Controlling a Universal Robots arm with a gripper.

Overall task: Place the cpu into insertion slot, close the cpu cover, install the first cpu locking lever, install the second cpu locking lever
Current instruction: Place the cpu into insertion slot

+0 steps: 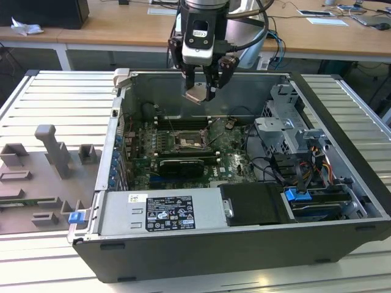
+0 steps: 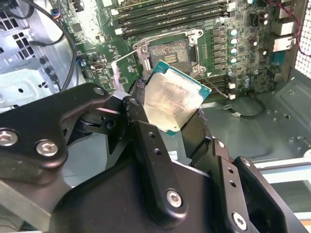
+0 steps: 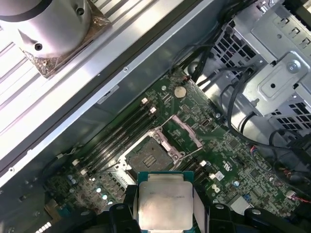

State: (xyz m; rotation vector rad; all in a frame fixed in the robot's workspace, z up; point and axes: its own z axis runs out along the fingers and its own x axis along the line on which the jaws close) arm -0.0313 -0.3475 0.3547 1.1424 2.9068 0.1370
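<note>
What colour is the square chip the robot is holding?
The cpu is pale silvery-beige with a teal-green edge, best seen in the second wrist view.

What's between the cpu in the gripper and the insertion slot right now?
Only open air: in the exterior view the gripper holds the cpu above the case, over the insertion slot; the first wrist view shows the cpu cover swung open.

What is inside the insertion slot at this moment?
The insertion slot holds only its bare dark pin field; the cpu cover stands open. The cpu is clamped in the hand above the board, hiding whatever lies beneath it.
</note>
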